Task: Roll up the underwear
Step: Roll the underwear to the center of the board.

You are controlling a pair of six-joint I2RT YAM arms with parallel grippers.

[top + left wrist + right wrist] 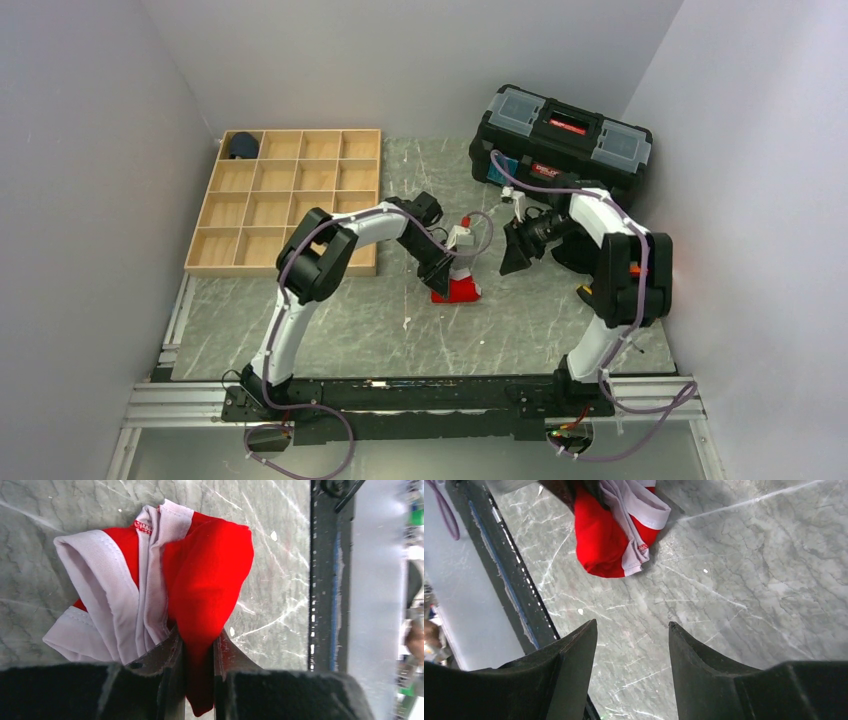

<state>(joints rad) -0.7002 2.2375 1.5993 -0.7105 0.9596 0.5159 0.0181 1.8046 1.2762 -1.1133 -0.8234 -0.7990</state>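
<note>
The left claw (199,647) is clenched on a fold of the red underwear (210,565). Its 2 dark fingers (167,657) press in from either side, and a tongue of red cloth hangs out between them towards the wrist camera. Past the fingertips the garment lies bunched on the grey marbled table (270,620). The red part is straight ahead of the claw, and the white trim loops in folds on the left side of that view. A small red-lettered tag sits on the white band at the far edge of the bundle.

The right claw (633,630) is released, its 2 fingers spread with only bare table between them and nothing held. In its wrist view the underwear sits ahead of it and off to the left, apart from its fingertips. From above, this claw points at the bundle from the right.

Farther out, a wooden tray (240,270) of 16 compartments lies beyond the left claw on its left. A dark blue bundle (243,146) sits in the tray's far-left corner compartment. Behind the right claw, a black toolbox (560,140) stands at the far right of the table.
</note>
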